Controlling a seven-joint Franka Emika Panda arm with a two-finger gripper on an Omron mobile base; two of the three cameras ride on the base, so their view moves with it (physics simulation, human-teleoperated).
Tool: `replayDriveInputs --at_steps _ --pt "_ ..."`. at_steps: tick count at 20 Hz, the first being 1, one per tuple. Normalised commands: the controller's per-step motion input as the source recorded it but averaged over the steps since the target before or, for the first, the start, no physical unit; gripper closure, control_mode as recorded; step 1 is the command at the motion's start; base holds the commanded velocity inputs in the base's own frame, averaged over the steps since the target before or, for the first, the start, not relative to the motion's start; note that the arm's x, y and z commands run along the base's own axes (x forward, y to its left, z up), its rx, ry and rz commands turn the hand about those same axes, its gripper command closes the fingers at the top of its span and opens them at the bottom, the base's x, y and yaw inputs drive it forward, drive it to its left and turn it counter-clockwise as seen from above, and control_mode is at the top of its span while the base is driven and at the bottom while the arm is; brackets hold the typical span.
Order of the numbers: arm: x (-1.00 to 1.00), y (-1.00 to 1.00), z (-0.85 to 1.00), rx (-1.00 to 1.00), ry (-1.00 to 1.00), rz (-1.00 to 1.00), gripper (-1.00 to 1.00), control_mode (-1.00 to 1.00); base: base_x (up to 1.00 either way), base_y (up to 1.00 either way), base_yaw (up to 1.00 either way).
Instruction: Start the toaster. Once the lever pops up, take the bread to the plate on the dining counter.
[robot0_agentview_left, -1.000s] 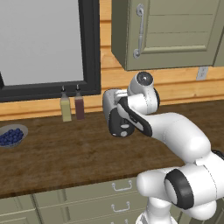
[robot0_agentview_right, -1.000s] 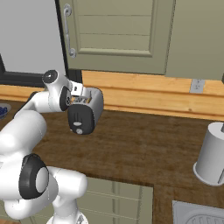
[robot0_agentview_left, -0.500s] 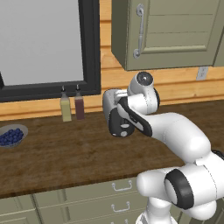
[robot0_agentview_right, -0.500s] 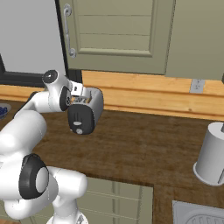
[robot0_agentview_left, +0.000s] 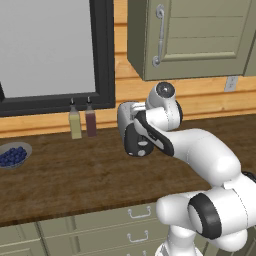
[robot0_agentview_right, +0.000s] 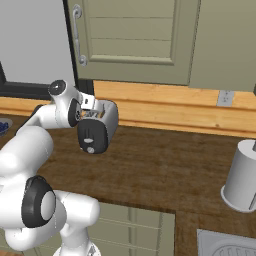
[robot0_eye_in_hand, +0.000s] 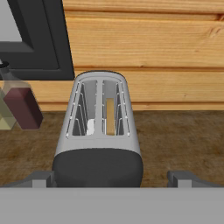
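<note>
The silver-grey toaster (robot0_eye_in_hand: 98, 131) stands on the dark wood counter against the wooden wall, its black end panel (robot0_eye_in_hand: 98, 168) toward me. A pale tan slice of bread (robot0_eye_in_hand: 110, 116) sits low in its right slot, and the left slot looks empty. My gripper (robot0_eye_in_hand: 111, 179) is open wide, one tip on each side of the black end, touching nothing. In the base views the toaster (robot0_agentview_left: 131, 131) (robot0_agentview_right: 97, 127) sits just beyond my wrist. The plate and the dining counter are out of view.
Two bottles (robot0_agentview_left: 75, 124) (robot0_agentview_left: 91, 121) stand left of the toaster under the black window frame. A bowl of blueberries (robot0_agentview_left: 12, 156) is at the far left. A paper towel roll and a sink corner (robot0_agentview_right: 225, 245) lie to the right. Cabinets (robot0_agentview_left: 190, 35) hang overhead.
</note>
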Motion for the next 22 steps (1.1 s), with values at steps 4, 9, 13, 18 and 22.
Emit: replayDriveInputs --at_steps 4,9,13,18,22 --pt "0.00 0.00 0.00 0.00 0.00 0.00 -1.00 -1.00 0.00 0.00 0.00" --pt "0.00 0.00 0.00 0.00 0.00 0.00 -1.00 -1.00 0.00 0.00 0.00" --pt "0.00 0.00 0.00 0.00 0.00 0.00 -1.00 -1.00 0.00 0.00 0.00" --pt "0.00 0.00 0.00 0.00 0.00 0.00 -1.00 -1.00 0.00 0.00 0.00" --pt "0.00 0.00 0.00 0.00 0.00 0.00 -1.00 -1.00 0.00 0.00 0.00"
